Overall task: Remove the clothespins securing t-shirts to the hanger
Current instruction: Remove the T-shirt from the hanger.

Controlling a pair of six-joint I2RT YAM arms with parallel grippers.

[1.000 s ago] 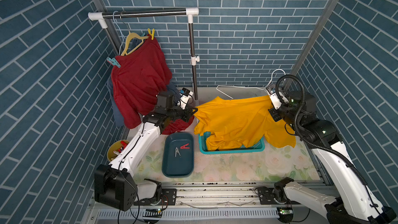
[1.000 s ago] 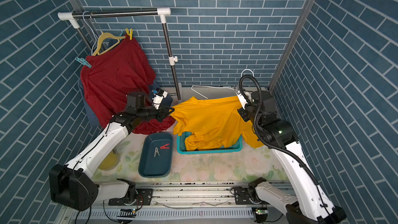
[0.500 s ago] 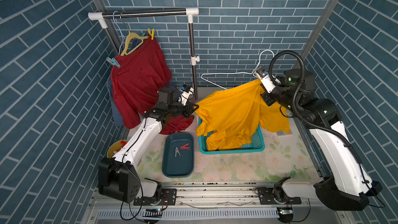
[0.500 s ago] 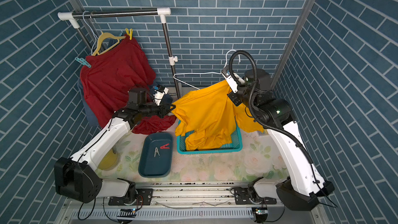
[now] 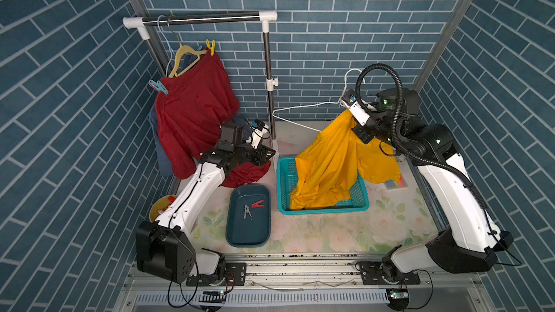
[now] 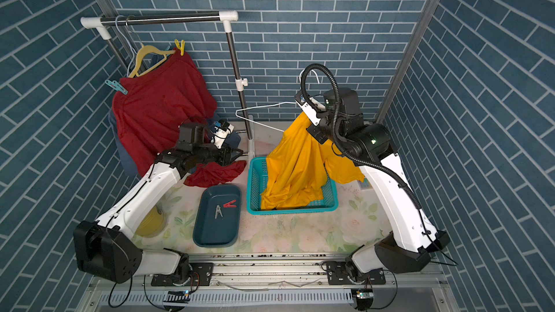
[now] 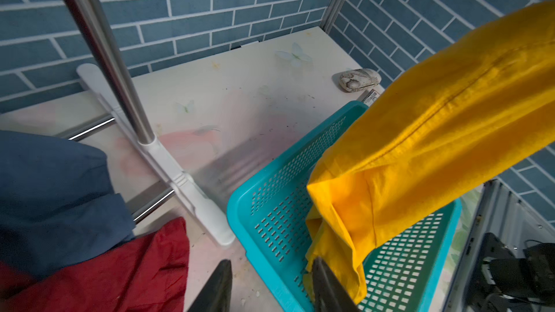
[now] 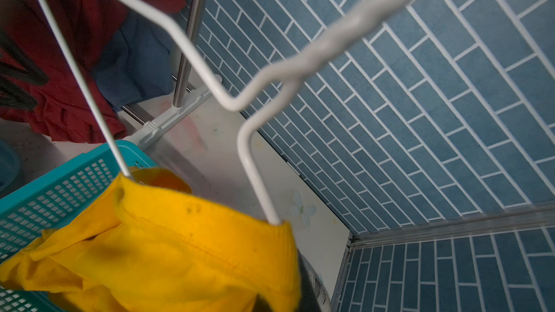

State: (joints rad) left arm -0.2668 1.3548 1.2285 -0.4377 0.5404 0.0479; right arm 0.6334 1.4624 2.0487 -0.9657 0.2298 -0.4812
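- Far left on the rail, a teal plastic clothespin (image 5: pixel 157 87) clamps one shoulder of the dark red t-shirt (image 5: pixel 192 115) to a curved yellow hanger (image 5: pixel 183 61). A yellow plastic clothespin (image 5: pixel 210 47) grips the other shoulder. Both are still to be removed.
- Near the rack's foot, the left gripper (image 7: pixel 271 264) has its jaws spread with nothing between them. The hem of the orange-yellow t-shirt (image 5: pixel 330 163) lies just beside one finger.
- A dark teal oval tray (image 5: pixel 249 232) holds a grey clothespin (image 5: pixel 247 211) and a red clothespin (image 5: pixel 258 204), lying loose.
- The orange-yellow t-shirt trails into a turquoise perforated basket (image 5: pixel 324 212), its top hanging from a white wire hanger (image 8: pixel 303 64).
- At the right, the right gripper (image 5: pixel 350 110) is pressed together on the shirt's neck.
- The step appears to be slipping this shirt off the wire. Keep the right pinch firm and steady, then let the left jaws take the loose hem squarely and draw it down over the basket, so the cloth falls inside the rim.
- A slate blue t-shirt (image 7: pixel 54 181) is mostly hidden behind the red one, and its pins cannot be seen.
- In the right wrist view cloth buries the right fingers, so I cannot tell whether they catch the wire too, or whether any pin remains on this shirt.
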